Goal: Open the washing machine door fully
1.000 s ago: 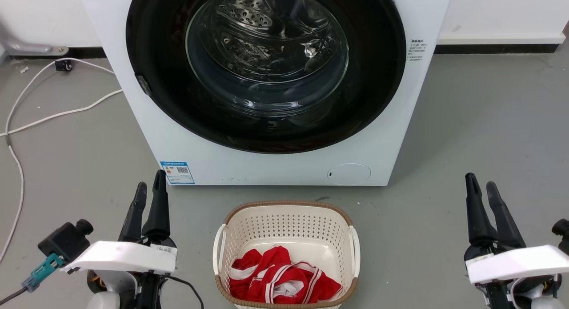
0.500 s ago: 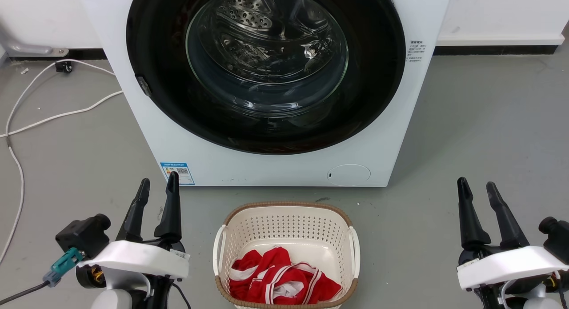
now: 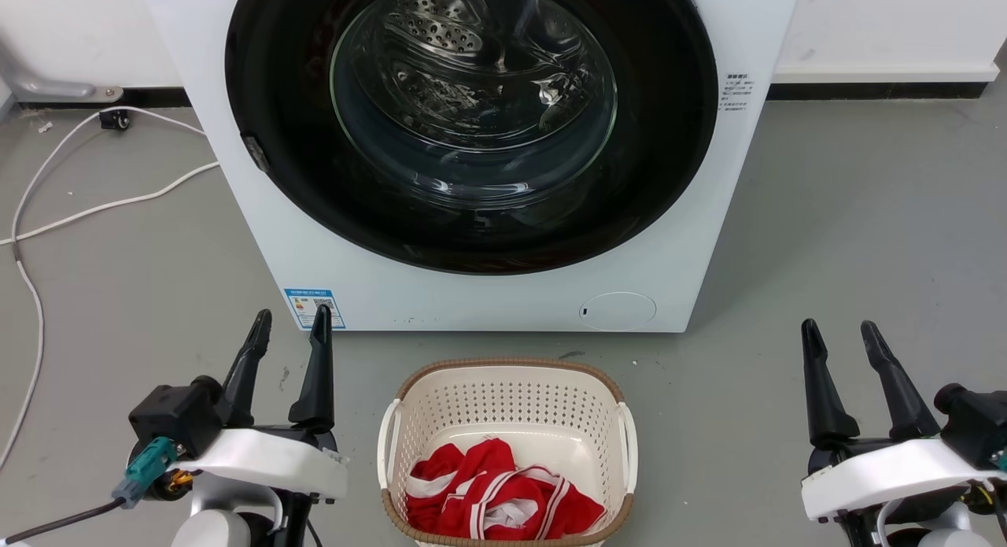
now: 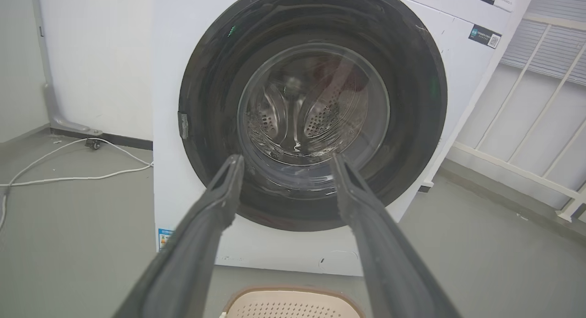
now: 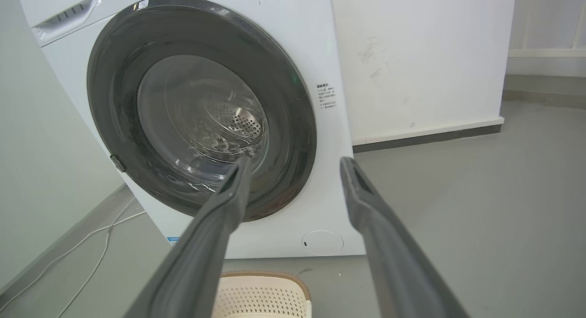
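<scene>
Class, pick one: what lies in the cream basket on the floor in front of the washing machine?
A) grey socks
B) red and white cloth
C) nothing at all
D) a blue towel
B: the head view shows red and white cloth bunched in the bottom of the basket, just in front of the washing machine.

The head camera sits high and looks down: the washing machine [image 3: 472,299] at 12 o'clock, the basket [image 3: 507,364] at 6. Both wrist cameras sit low and look forward. The left one has the washing machine door [image 4: 206,103] at 12 o'clock, the right one at 10. All three share door and basket.
</scene>
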You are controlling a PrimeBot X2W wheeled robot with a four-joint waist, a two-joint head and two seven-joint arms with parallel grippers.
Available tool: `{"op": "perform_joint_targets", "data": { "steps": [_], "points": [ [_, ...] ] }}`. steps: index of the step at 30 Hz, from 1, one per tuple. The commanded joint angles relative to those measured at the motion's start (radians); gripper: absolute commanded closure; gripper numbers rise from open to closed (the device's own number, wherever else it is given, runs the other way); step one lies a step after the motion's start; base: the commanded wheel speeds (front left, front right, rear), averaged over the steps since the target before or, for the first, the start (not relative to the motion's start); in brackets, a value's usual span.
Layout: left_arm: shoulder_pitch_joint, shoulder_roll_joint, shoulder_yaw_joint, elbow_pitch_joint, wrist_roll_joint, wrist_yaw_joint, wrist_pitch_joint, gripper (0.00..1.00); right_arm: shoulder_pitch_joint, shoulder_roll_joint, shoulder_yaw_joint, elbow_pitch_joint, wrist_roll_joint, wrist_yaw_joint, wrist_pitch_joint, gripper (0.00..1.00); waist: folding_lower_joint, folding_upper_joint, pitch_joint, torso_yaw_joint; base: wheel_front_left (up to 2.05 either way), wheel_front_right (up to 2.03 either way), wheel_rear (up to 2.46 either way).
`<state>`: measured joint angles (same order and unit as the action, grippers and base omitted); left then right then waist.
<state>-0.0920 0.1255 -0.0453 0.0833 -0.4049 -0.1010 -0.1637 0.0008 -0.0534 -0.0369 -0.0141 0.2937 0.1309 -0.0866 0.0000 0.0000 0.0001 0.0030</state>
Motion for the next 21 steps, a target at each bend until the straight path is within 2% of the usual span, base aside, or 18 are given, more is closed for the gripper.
{"op": "perform_joint_targets", "data": {
  "steps": [1,21],
  "points": [
    [-0.010,0.011,-0.006,-0.012,0.035,0.006,-0.012,0.00,0.003,0.002,0.001,-0.015,-0.036,0.000,0.000,0.00,0.0000,0.0000,-0.001,0.000,0.00,0.00,0.00],
    [-0.004,0.012,-0.018,-0.003,0.169,0.016,-0.054,0.00,0.019,0.003,0.000,-0.023,-0.164,0.000,0.006,0.00,0.0000,0.0000,0.000,-0.006,0.00,0.00,0.00]
  ]
}}
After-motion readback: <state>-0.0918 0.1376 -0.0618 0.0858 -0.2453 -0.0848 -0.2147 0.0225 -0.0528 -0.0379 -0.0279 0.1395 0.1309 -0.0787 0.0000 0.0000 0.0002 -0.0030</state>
